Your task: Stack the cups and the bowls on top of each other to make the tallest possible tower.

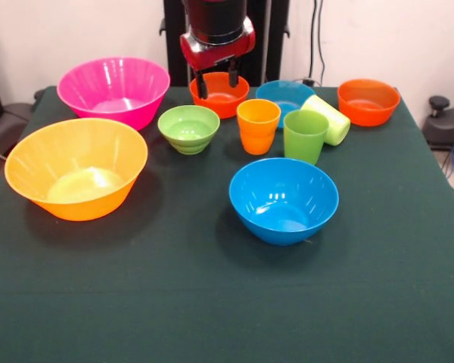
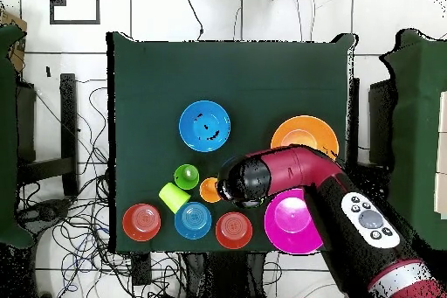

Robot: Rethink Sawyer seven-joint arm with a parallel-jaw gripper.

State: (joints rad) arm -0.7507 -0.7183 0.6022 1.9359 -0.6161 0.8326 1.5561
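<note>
My claw (image 1: 217,82) hangs open above one of seven bowls, a green bowl, with three cups nearby on the green table (image 1: 212,302).

Dark green tablecloth (image 1: 174,302); tangled cables (image 2: 79,225) on floor beside table.

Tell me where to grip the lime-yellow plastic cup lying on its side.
Probably best across the straight side wall of the lime-yellow plastic tumbler, coming down from above. It lies tipped, leaning on the rim of the small blue bowl, so its rim faces sideways and a rim pinch is awkward. The gripper hangs open over the small green plastic bowl.
</note>
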